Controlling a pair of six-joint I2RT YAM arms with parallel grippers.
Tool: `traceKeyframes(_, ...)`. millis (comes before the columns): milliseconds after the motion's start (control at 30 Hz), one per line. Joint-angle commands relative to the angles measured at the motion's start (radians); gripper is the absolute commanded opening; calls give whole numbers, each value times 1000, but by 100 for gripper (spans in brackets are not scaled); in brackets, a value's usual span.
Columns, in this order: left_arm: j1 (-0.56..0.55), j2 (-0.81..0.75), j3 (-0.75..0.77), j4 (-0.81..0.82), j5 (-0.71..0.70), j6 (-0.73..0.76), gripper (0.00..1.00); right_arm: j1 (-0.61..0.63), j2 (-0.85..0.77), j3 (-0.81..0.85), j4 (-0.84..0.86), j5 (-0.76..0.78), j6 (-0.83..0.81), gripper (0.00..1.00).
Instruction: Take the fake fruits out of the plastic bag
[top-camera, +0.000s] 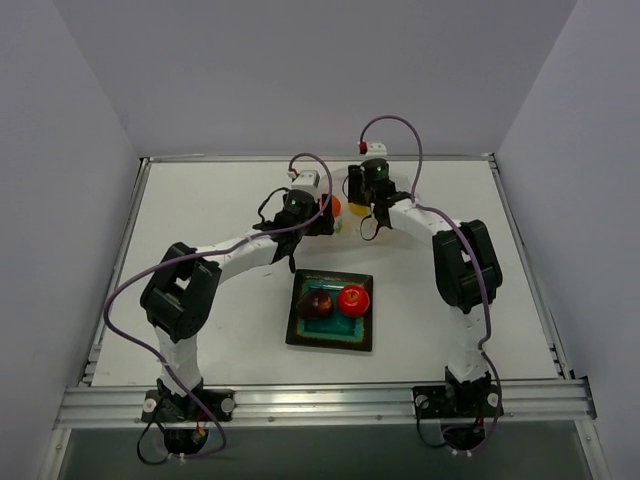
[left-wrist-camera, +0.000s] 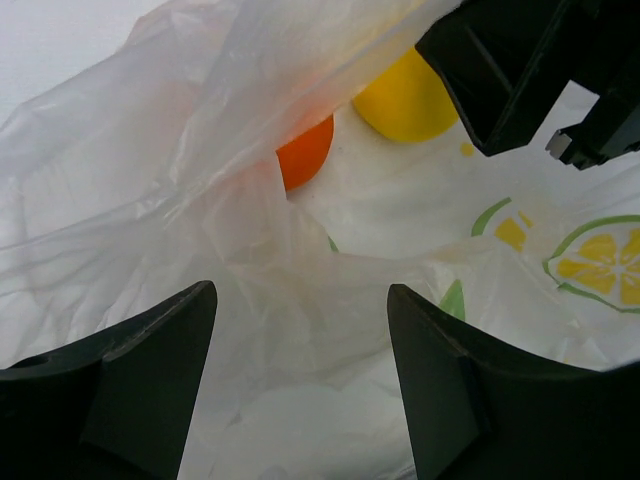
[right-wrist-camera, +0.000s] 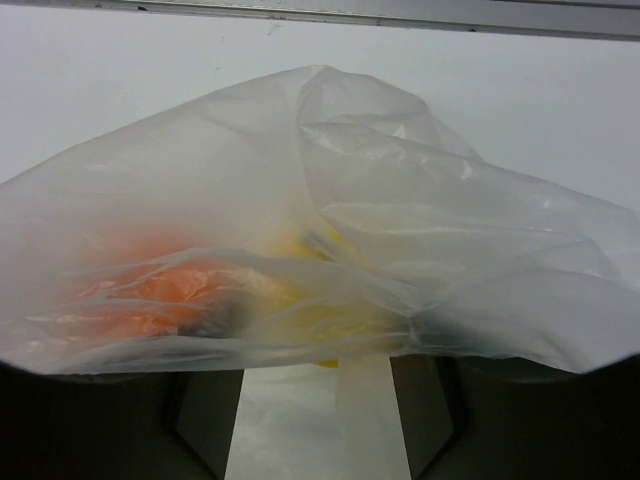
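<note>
Left gripper: fingers spread wide, nothing pinched. Loose film of the plastic bag lies slack between them.
Just past the fingertips, inside the bag's mouth: orange fruit, with the yellow fruit beside it. Both sit on the lemon-printed lower layer, part-covered by a fold.
Right gripper: jaws apart, with a gap showing between them. Film drapes over their front, and no firm pinch on it is visible. Orange and yellow blurs show through the bag.
Overhead view: both grippers meet at the bag, far-centre of the table.
Nearer the arm bases sits the teal plate, holding the dark red fruit and bright red fruit, touching or nearly so.
Judgement: about half done, with two fruits out and two left inside. The orange one looks the easier reach for the left jaws.
</note>
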Motion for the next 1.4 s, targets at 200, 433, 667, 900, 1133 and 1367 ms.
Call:
traceKeyframes(200,15,-6,10,41,31,14,68,-14,65,105,-38,3,-77,57)
traceKeyframes(433,16,-37,-35,93,43,-14,67,-13,-108,0,-31,-52,-26,51)
traceKeyframes(667,16,-54,-42,109,43,-35,67,-17,-81,13,21,-114,17,42)
traceKeyframes(900,13,-132,-58,110,44,-44,67,-45,57,156,11,-152,26,35)
traceKeyframes(1133,15,-178,-56,106,57,-49,67,-48,129,217,-11,-104,-22,49)
traceKeyframes(1367,15,-195,-71,90,49,-52,67,-49,216,263,-23,-128,-29,52)
